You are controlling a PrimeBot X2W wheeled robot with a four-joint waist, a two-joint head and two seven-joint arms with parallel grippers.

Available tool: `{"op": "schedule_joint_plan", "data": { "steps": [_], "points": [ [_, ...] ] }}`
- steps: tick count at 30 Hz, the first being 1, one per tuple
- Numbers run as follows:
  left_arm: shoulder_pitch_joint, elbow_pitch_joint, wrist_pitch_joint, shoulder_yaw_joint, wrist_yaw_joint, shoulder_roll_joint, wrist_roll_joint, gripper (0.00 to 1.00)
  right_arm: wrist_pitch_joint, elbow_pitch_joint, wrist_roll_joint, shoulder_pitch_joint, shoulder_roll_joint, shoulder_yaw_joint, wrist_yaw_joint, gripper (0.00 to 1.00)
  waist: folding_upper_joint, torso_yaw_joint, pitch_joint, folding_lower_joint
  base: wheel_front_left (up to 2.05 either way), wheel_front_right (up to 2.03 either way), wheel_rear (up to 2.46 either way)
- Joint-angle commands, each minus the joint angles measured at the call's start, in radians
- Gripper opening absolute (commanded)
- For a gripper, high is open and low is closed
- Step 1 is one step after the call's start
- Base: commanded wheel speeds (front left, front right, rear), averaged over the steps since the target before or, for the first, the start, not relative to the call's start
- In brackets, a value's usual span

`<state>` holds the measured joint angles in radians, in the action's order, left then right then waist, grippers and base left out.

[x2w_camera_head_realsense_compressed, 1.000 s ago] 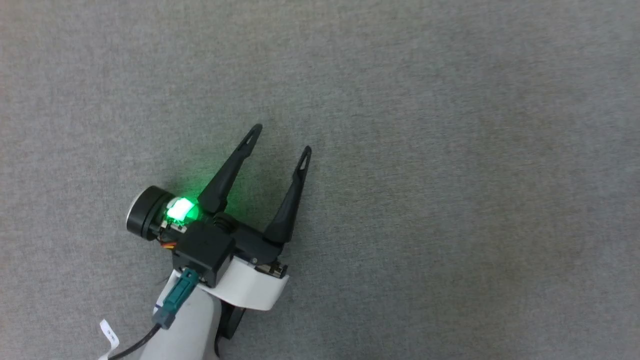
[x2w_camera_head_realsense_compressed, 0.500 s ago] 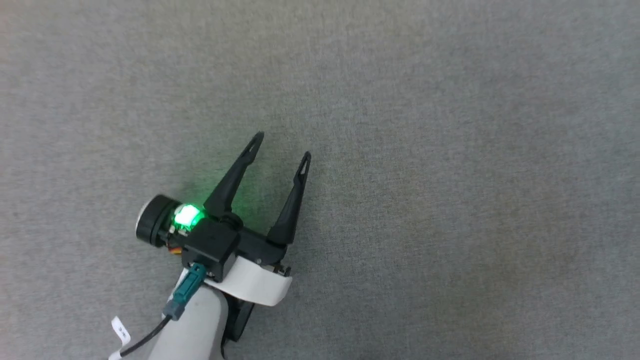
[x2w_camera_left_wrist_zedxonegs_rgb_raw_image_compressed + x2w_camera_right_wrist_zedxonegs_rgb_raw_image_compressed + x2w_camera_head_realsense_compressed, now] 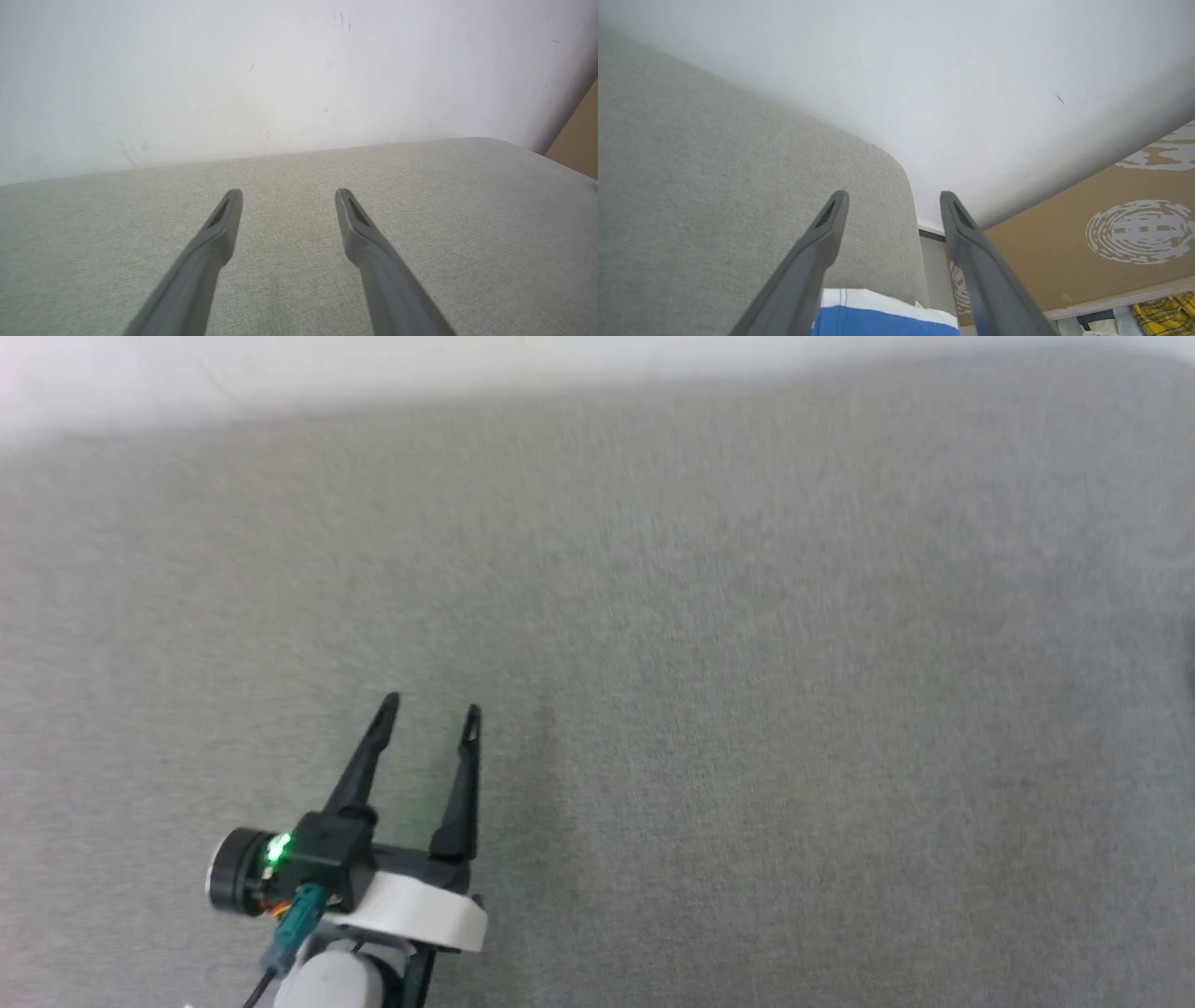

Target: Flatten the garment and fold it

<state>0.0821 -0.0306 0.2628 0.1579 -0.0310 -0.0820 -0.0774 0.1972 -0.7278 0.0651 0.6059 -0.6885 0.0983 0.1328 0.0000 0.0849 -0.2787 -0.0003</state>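
Observation:
The garment (image 3: pixel 882 322) is bright blue with a white stripe. It shows at the bottom of the right wrist view, lying by the rounded corner of the grey cloth surface (image 3: pixel 714 186). My right gripper (image 3: pixel 894 195) is open above it, fingers wide apart with nothing between the tips. My left gripper (image 3: pixel 431 706) is at the lower left of the head view, over bare grey cloth. It is open and empty. In the left wrist view my left gripper (image 3: pixel 288 193) points toward the white wall (image 3: pixel 280 70).
The grey padded surface (image 3: pixel 747 663) runs back to a white wall (image 3: pixel 373 373). Beyond its right corner stands a brown cardboard box (image 3: pixel 1087 247) with white prints. A yellow checked cloth (image 3: pixel 1164 312) lies low at the far right.
The head camera has tilted up, so a strip of white wall now shows at the top. The left gripper sits lower in the picture, turned a little and still open.

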Motion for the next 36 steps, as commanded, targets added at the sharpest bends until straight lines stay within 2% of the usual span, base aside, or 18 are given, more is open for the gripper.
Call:
{"op": "schedule_joint_plan", "data": {
  "steps": [1, 8, 15, 16, 20, 26, 31, 36],
  "points": [
    [-0.017, -0.002, -0.001, -0.019, 0.008, 0.001, -0.004, 1.00, 0.012, 0.023, 0.020, -0.022, 0.038, -0.012, -0.002, 1.00, 0.0000, -0.048, 0.127, 0.0003, 0.00, 0.00, 0.00],
    [-0.059, -0.016, -0.001, -0.066, 0.007, -0.001, -0.003, 1.00, 0.047, 0.147, 0.094, -0.118, 0.153, -0.048, -0.002, 1.00, 0.0000, -0.084, 0.198, 0.0003, 0.00, 0.00, 0.00],
    [-0.101, -0.030, -0.001, -0.092, 0.004, 0.006, -0.007, 1.00, 0.062, 0.343, 0.146, -0.281, 0.297, -0.147, -0.002, 1.00, 0.0000, -0.097, 0.253, 0.0003, 0.00, 0.00, 0.00],
    [-0.101, -0.030, -0.001, -0.092, 0.004, 0.006, -0.007, 1.00, 0.062, 0.343, 0.146, -0.281, 0.297, -0.147, -0.002, 1.00, 0.0000, -0.097, 0.253, 0.0003, 0.00, 0.00, 0.00],
    [-0.128, -0.047, -0.001, -0.100, 0.005, 0.008, -0.005, 1.00, 0.064, 0.452, 0.147, -0.396, 0.396, -0.185, -0.002, 1.00, 0.0000, -0.099, 0.278, 0.0003, 0.00, 0.00, 0.00],
    [-0.149, -0.058, -0.001, -0.120, 0.014, 0.015, -0.017, 1.00, 0.064, 0.568, 0.159, -0.537, 0.531, -0.186, -0.002, 1.00, 0.0000, -0.099, 0.293, 0.0003, 0.00, 0.00, 0.00],
    [-0.163, -0.070, -0.001, -0.125, 0.015, 0.020, -0.020, 1.00, 0.064, 0.600, 0.165, -0.628, 0.589, -0.169, -0.002, 1.00, 0.0000, -0.105, 0.294, 0.0003, 0.00, 0.00, 0.00],
    [-0.170, -0.080, -0.001, -0.119, 0.018, 0.024, -0.015, 1.00, 0.064, 0.606, 0.175, -0.680, 0.620, -0.168, -0.002, 1.00, 0.0000, -0.113, 0.296, 0.0003, 0.00, 0.00, 0.00]
  ]
}}
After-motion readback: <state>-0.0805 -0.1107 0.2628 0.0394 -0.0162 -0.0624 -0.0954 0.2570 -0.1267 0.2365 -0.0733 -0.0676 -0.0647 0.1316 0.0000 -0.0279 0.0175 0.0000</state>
